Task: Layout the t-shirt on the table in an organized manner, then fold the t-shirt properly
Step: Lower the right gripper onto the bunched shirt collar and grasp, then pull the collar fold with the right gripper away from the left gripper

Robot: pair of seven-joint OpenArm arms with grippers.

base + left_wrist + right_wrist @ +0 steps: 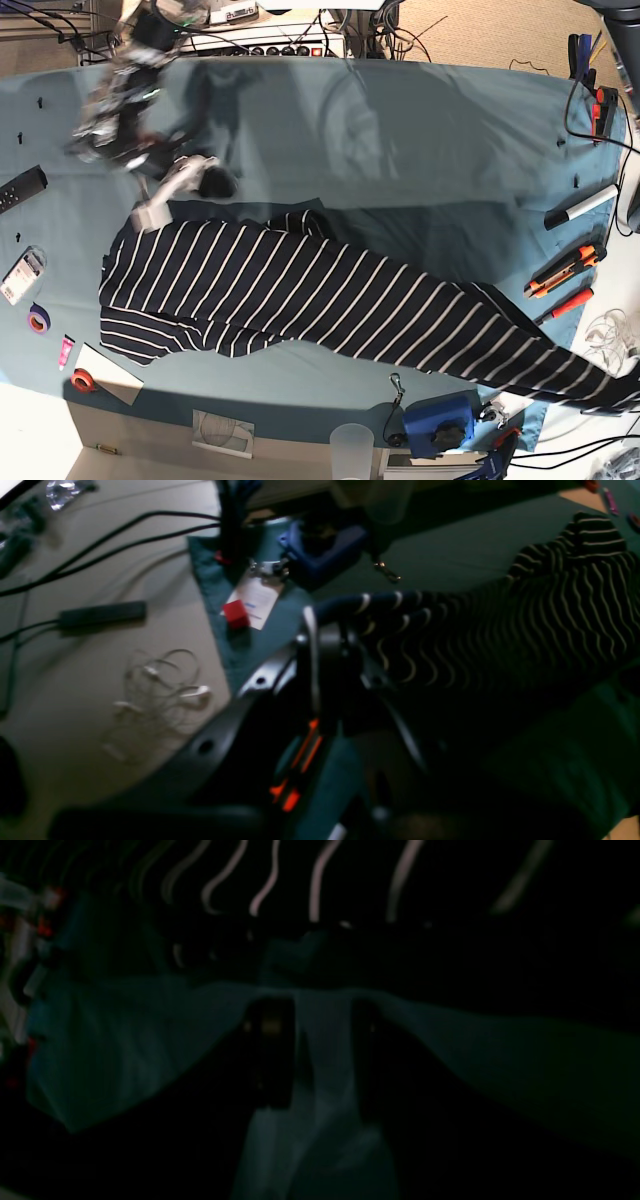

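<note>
The dark navy t-shirt (300, 290) with thin white stripes lies stretched slantwise over the teal table (420, 130), from the left side down to the lower right edge. In the left wrist view, my left gripper (325, 625) is shut on a rolled edge of the t-shirt (500, 625), which is pulled taut past the table's corner. In the base view, my right gripper (200, 182) is blurred just above the shirt's upper left part. The right wrist view is very dark. There its fingers (270, 1050) stand apart over teal cloth, with the stripes (315, 885) just ahead.
A marker (580, 207), orange cutters (565, 270) and a red screwdriver (570, 302) lie at the table's right edge. A blue device (440, 420) and a plastic cup (350, 450) sit at the front. A remote (20, 188) and tape rolls (38, 320) lie left.
</note>
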